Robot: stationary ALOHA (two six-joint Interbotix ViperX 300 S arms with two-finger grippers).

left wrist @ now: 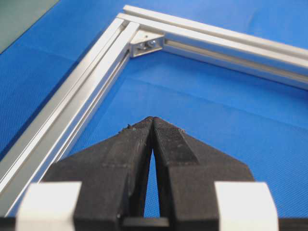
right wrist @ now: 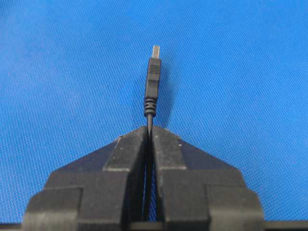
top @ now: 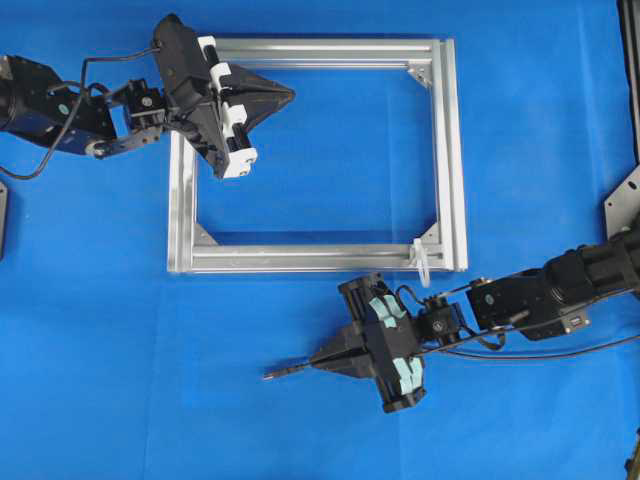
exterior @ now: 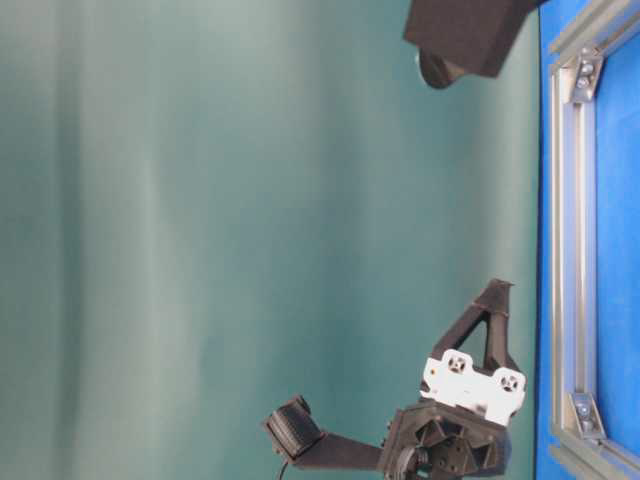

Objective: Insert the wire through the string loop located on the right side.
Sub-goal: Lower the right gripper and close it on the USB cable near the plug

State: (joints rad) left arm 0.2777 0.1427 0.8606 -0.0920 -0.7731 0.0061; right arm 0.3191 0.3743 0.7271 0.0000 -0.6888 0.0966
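Note:
My right gripper is shut on the wire just behind its plug tip, which sticks out ahead of the jaws over the blue mat. From overhead the plug points left, below the silver frame. The wire trails off to the right under the right arm. The white string loop hangs at the frame's lower right corner, above and right of this gripper. My left gripper is shut on nothing, hovering inside the frame's upper left; its tips touch.
The frame's corner bracket lies ahead of the left gripper. Blue mat covers the table. In the table-level view the frame runs along the right edge, with the left gripper beside it.

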